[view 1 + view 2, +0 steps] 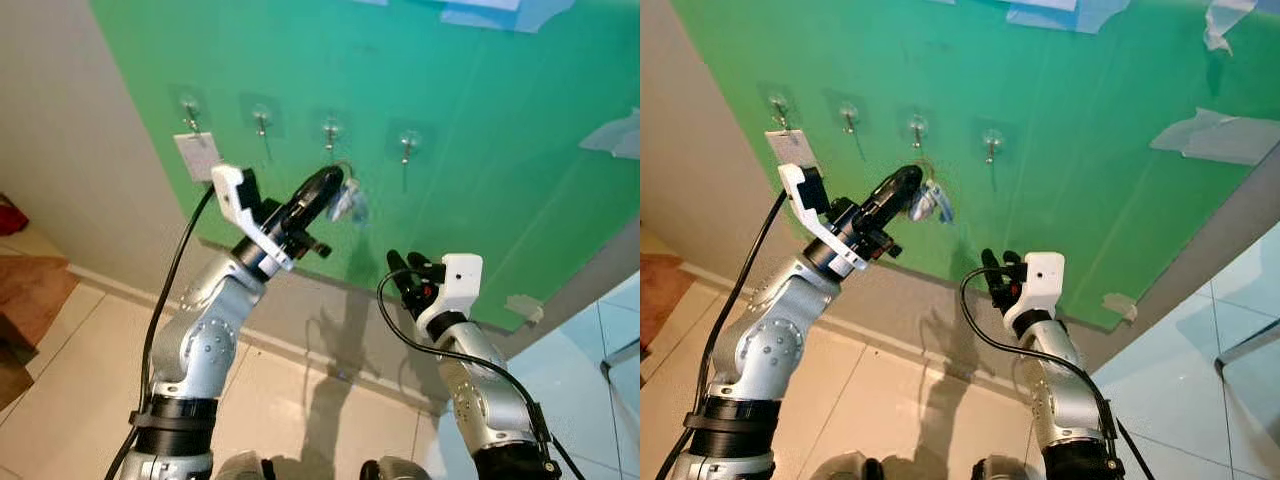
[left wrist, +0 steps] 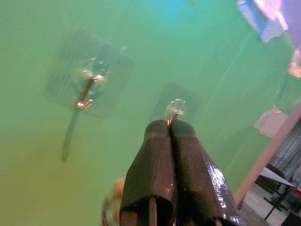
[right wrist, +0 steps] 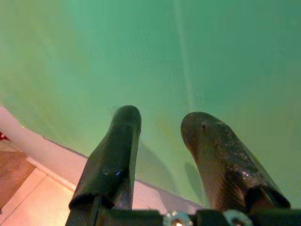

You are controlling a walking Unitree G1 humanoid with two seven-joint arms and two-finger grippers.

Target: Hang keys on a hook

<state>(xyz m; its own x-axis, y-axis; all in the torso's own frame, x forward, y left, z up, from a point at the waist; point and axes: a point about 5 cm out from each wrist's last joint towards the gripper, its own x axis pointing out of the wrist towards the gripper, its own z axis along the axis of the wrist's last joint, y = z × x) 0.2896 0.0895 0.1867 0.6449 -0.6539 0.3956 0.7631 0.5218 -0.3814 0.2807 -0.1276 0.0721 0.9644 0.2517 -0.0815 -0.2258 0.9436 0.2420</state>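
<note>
A: Look at the left gripper [image 1: 328,183], raised to the green wall panel [image 1: 480,130]. What's it carrying?

B: A small bunch of pale, silvery keys on a thin wire ring [image 1: 347,203]. They dangle just under the fingertips, blurred, so I can't count them. In the left wrist view the two black fingers [image 2: 155,165] are pressed tight together, pinching the ring, with a bit of the bunch hanging beneath.

A: And where are the keys against the hooks?

B: Four small metal hooks on clear square adhesive pads run in a row across the panel. The keys sit just below the third metal hook from the robot's left [image 1: 330,131], close to it but not hanging on it. The wrist view has the fingertips below and to the right of that hook [image 2: 175,108].

A: Anything on the other hooks?

B: The leftmost metal hook [image 1: 189,110] holds a pale rectangular card [image 1: 196,155]. The second hook [image 1: 261,118] and the fourth hook [image 1: 407,142] are bare.

A: The right gripper [image 1: 402,270]?

B: Lower, near the panel's bottom edge, fingers spread apart, holding nothing.
</note>
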